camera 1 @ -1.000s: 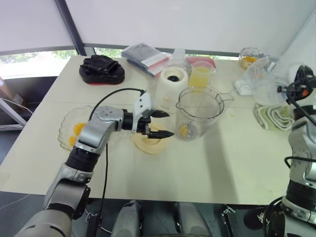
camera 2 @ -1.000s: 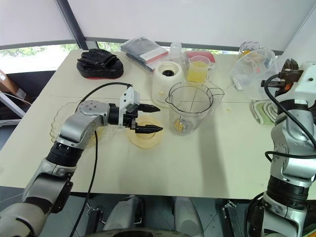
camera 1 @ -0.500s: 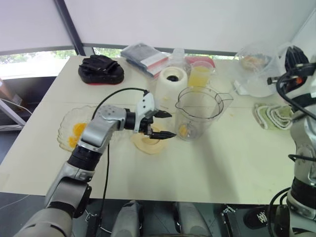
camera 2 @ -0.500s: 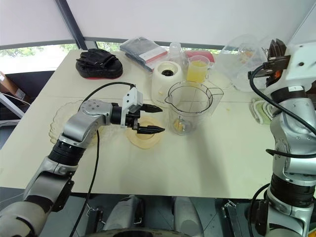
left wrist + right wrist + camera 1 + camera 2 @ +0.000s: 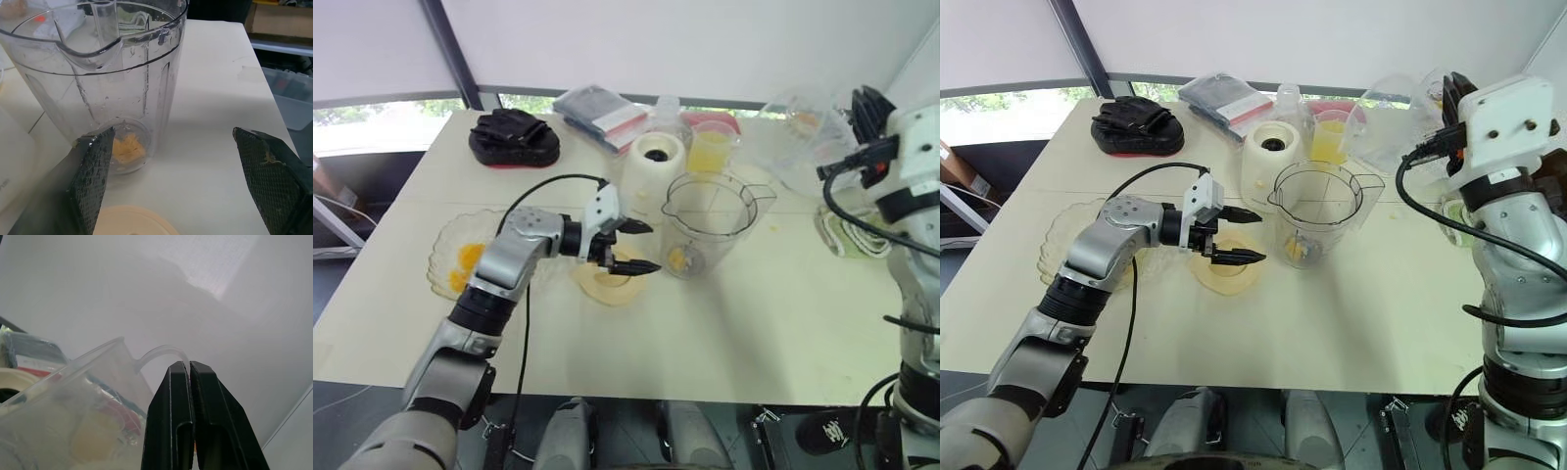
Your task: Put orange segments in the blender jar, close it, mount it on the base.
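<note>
Since a second ago my right arm has carried the clear tub (image 5: 798,137) up off the tabletop (image 5: 754,333) and in toward the blender jar (image 5: 713,220), with the right claw (image 5: 188,366) pressed together on the tub's handle. The jar stands open just beside the white base (image 5: 651,168). My left claw (image 5: 652,247), spread wide, hovers over the cream lid (image 5: 607,287). One orange piece (image 5: 126,148) lies at the jar's bottom.

Test-lab rm, plain table (image 5: 754,333) by window (image 5: 382,113) w/ roller blinds (image 5: 372,49), blender base (image 5: 653,168) among loose props.

black mitt (image 5: 514,137) | packets (image 5: 602,113) | juice cup (image 5: 711,152) | cream table (image 5: 754,333)
</note>
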